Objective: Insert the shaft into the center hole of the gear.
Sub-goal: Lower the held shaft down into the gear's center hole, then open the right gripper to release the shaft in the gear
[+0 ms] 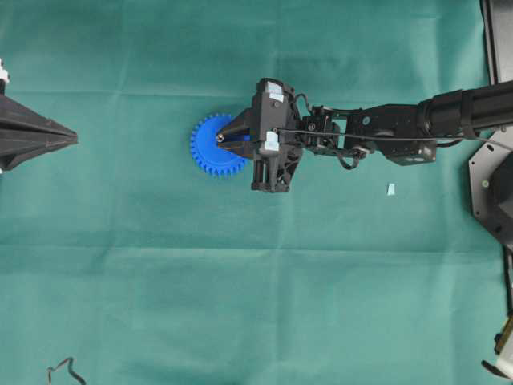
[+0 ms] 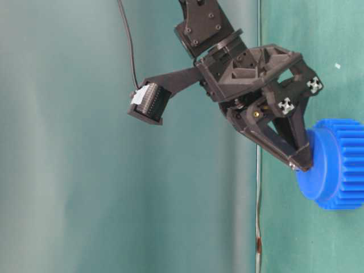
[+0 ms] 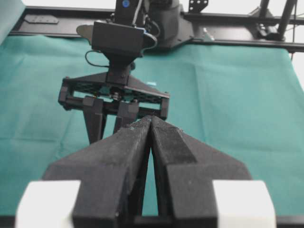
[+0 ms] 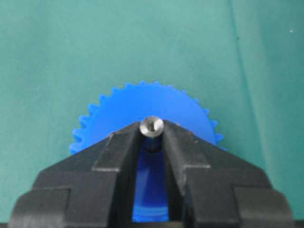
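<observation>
The blue gear (image 1: 207, 148) lies flat on the green cloth; it also shows in the right wrist view (image 4: 128, 107) and the table-level view (image 2: 341, 165). My right gripper (image 1: 220, 138) is over the gear's middle, shut on the shaft (image 4: 151, 126), a small silvery pin whose shiny round end shows between the fingertips. The pin's lower end and the center hole are hidden by the fingers. In the table-level view the right gripper's tips (image 2: 300, 165) touch the gear's raised hub. My left gripper (image 1: 72, 139) is shut and empty at the far left, and shows in its own view (image 3: 151, 119).
A small pale blue scrap (image 1: 390, 189) lies on the cloth beside the right arm. A black wire piece (image 1: 64, 370) lies at the front left edge. Black frame parts (image 1: 493, 184) stand at the right edge.
</observation>
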`<state>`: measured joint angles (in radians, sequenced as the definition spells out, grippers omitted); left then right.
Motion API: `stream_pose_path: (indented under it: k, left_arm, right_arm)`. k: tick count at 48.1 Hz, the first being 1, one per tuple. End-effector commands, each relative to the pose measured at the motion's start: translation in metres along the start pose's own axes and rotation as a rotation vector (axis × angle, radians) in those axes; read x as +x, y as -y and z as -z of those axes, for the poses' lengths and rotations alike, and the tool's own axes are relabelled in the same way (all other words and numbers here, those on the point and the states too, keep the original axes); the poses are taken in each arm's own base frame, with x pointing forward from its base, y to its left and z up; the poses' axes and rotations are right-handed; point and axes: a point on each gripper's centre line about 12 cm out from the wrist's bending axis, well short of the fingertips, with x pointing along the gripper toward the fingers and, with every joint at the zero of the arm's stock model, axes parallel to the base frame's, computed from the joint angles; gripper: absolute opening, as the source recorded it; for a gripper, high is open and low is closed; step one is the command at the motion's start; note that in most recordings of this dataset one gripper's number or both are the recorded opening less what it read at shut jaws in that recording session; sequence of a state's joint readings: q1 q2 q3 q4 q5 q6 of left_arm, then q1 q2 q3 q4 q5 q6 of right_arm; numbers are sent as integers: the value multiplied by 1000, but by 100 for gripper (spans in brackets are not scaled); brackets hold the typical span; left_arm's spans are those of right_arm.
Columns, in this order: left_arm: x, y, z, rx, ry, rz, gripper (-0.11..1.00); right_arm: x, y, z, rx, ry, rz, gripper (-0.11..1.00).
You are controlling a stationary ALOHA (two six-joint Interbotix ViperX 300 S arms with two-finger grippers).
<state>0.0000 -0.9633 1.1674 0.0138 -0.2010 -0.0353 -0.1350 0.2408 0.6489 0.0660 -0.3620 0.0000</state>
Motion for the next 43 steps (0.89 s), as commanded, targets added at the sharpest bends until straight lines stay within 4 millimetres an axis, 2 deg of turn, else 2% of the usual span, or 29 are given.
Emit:
stream_pose_path:
  k: [1,27,30,38,41,43]
  left_arm:
    - [3,0,-10,3,26,0,0]
    - [3,0,-10,3,28,0,0]
    - [3,0,-10,3,26,0,0]
    - [3,0,-10,3,26,0,0]
    - [3,0,-10,3,26,0,0]
    - [3,0,-10,3,28,0,0]
  right_arm:
    - [0,1,-12,2,38,1,16]
    - [0,3,-12,7,39,7,19]
    - [0,4,-11,10,36,9,31]
    - [0,5,-11,12,34,11,81]
    - [0,5,-11,12,34,11,92]
    - [0,5,-11,12,34,11,93]
